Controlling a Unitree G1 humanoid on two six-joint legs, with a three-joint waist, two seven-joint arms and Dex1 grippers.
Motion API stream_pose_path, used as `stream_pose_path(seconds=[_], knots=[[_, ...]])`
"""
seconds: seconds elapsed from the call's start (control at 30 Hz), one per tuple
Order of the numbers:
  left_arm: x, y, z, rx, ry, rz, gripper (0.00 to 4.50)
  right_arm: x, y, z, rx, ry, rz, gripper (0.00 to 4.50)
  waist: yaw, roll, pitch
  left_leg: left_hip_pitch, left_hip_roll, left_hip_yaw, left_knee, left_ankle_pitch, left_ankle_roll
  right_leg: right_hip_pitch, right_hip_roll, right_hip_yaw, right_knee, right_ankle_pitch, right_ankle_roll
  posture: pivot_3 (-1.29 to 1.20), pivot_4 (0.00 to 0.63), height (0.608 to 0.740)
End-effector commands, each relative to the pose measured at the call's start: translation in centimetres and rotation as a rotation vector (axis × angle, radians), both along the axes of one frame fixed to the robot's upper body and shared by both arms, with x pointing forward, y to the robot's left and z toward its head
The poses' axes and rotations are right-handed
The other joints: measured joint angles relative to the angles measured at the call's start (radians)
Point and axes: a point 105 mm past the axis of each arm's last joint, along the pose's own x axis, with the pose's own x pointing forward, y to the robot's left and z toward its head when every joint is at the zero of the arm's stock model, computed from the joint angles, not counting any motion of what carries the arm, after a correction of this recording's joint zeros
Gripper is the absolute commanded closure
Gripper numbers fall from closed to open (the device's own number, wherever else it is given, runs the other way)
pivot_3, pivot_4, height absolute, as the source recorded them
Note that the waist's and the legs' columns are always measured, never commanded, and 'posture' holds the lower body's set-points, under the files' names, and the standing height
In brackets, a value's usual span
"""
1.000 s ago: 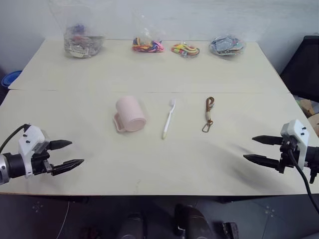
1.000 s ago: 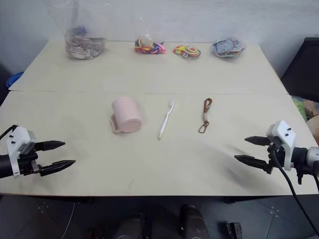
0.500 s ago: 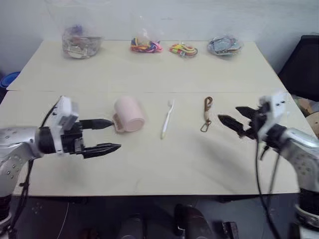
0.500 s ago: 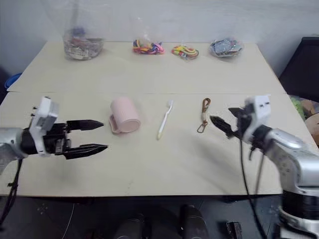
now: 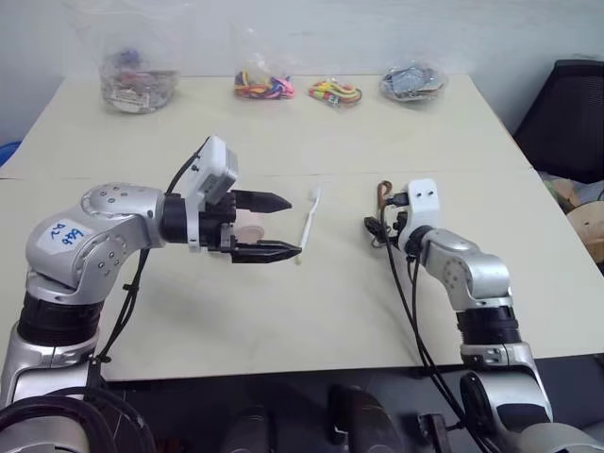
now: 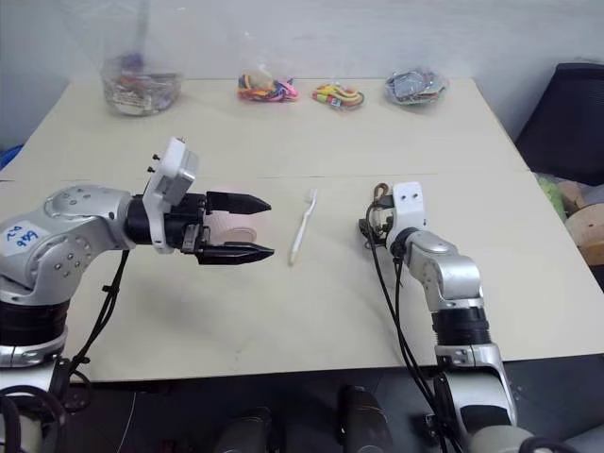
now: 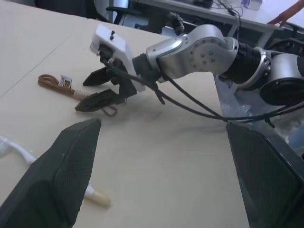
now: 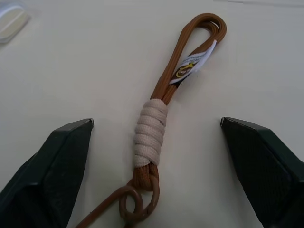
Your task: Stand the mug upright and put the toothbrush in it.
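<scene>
The pale pink mug (image 6: 225, 225) lies on the table, mostly hidden behind my left gripper (image 6: 267, 226). That gripper is open and points right toward the toothbrush; a little pink shows between its fingers. The slim white toothbrush (image 5: 307, 219) lies flat just right of the left fingertips. My right gripper (image 8: 156, 122) is open and low over the table, with the brown strap keychain (image 8: 151, 133) lying between its fingers. In the left wrist view the right gripper (image 7: 97, 89) stands open over the keychain (image 7: 54, 81).
Along the table's far edge sit a clear bag of small items (image 5: 130, 80), two colourful bundles (image 5: 260, 87) (image 5: 335, 92) and another bag (image 5: 411, 83). A black chair (image 5: 566, 123) stands beyond the table's right side.
Both arms swung in from the table's sides. The left gripper moved right and up to the mug; the right gripper moved left and forward onto the keychain.
</scene>
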Motion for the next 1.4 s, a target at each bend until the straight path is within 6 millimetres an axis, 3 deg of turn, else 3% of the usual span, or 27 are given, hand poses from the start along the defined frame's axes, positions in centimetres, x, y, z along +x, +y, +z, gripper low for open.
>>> stream_pose_path(seconds=[0.03, 0.33, 0.47, 0.53, 0.67, 0.8, 0.93, 1.07, 1.17, 1.27, 1.3, 1.4], knots=[[0.5, 0.1, 0.6, 0.004, -0.055, 0.022, 0.0, 0.2, 0.2, -0.5, 0.006, -0.001, 0.002, 1.33, -0.001, 0.0, 0.0, 0.0, 0.0, 0.0, 0.0, 0.0, 0.0, 0.0, 0.0, 0.0, 0.0, 0.0, 0.0, 0.0, 0.15, 0.74], [0.7, 0.4, 0.4, 0.005, -0.064, 0.032, 0.0, 0.0, 0.4, -0.6, 0.002, -0.016, 0.018, 4.36, 0.002, 0.0, 0.0, 0.0, 0.001, -0.001, 0.0, 0.0, 0.0, 0.0, -0.001, 0.0, 0.0, 0.0, 0.0, 0.0, 0.15, 0.74], [1.0, 0.5, 0.1, 0.006, -0.062, 0.04, 0.0, -0.1, -0.2, 0.1, 0.031, -0.031, -0.004, 4.39, 0.002, 0.0, 0.0, 0.0, 0.001, -0.002, 0.0, 0.0, 0.0, 0.0, -0.001, 0.0, 0.0, 0.0, 0.0, 0.0, 0.15, 0.74], [1.3, 0.4, 0.0, 0.006, -0.063, 0.044, 0.0, -0.4, -1.4, 1.0, 0.048, -0.058, -0.046, 4.39, 0.004, 0.0, 0.0, 0.0, 0.001, -0.002, 0.0, 0.0, 0.0, 0.0, -0.001, 0.0, 0.0, 0.0, 0.0, 0.0, 0.15, 0.74], [1.2, -0.7, -0.2, -0.016, -0.07, -0.003, 0.0, -2.9, -8.2, 2.8, 0.051, -0.105, -0.248, 4.39, 0.021, 0.001, 0.0, -0.002, 0.001, -0.003, 0.0, 0.0, 0.0, 0.0, -0.002, -0.001, 0.0, 0.0, 0.0, 0.0, 0.15, 0.74], [0.5, -2.3, -0.8, -0.02, -0.064, -0.093, 0.0, -7.3, -15.2, 2.4, 0.022, -0.081, -0.459, 4.39, 0.034, 0.001, 0.0, -0.003, 0.0, -0.003, 0.001, 0.0, 0.0, 0.0, -0.002, -0.001, -0.002, 0.0, 0.0, 0.0, 0.15, 0.74], [-0.1, -3.5, -1.2, -0.015, -0.058, -0.176, 0.0, -10.0, -16.8, 1.7, 0.029, -0.043, -0.503, 4.39, 0.029, 0.001, 0.0, -0.002, 0.0, -0.002, 0.0, 0.0, 0.0, 0.0, 0.0, 0.0, -0.001, 0.0, 0.0, 0.0, 0.15, 0.74], [-0.5, -4.5, -1.2, -0.003, -0.07, -0.25, 0.0, -11.6, -17.5, -0.5, 0.022, 0.026, -0.547, 4.39, 0.024, 0.001, 0.0, 0.001, 0.001, 0.002, -0.001, 0.001, -0.001, 0.0, 0.001, 0.003, 0.0, 0.0, 0.0, 0.0, 0.15, 0.74], [-0.4, -4.9, -1.2, 0.005, -0.086, -0.266, 0.0, -11.9, -17.5, -0.9, 0.027, 0.033, -0.551, 3.44, 0.027, 0.002, 0.0, 0.001, 0.0, 0.002, -0.001, 0.001, -0.001, 0.0, 0.001, 0.003, 0.0, 0.0, 0.0, 0.0, 0.15, 0.74], [0.0, -4.7, -1.1, 0.002, -0.086, -0.244, 0.0, -11.9, -17.2, -0.1, 0.021, 0.007, -0.528, 2.28, 0.03, 0.002, 0.0, 0.001, 0.0, 0.002, 0.0, 0.001, -0.001, 0.0, 0.001, 0.003, 0.0, 0.0, 0.0, 0.0, 0.15, 0.74], [0.1, -4.6, -1.1, 0.003, -0.086, -0.235, 0.0, -12.0, -17.2, 0.1, 0.017, 0.003, -0.522, 2.08, 0.031, 0.002, 0.0, 0.001, 0.0, 0.001, 0.0, 0.001, -0.001, 0.0, 0.001, 0.003, 0.0, 0.0, 0.001, 0.0, 0.15, 0.74], [0.5, -3.4, -1.2, -0.005, -0.073, -0.149, 0.0, -11.9, -17.2, 2.6, -0.075, -0.04, -0.446, 1.05, 0.031, 0.003, 0.0, 0.0, -0.001, 0.001, 0.0, 0.001, 0.0, 0.0, 0.0, 0.003, 0.0, 0.0, 0.001, 0.0, 0.15, 0.74]])
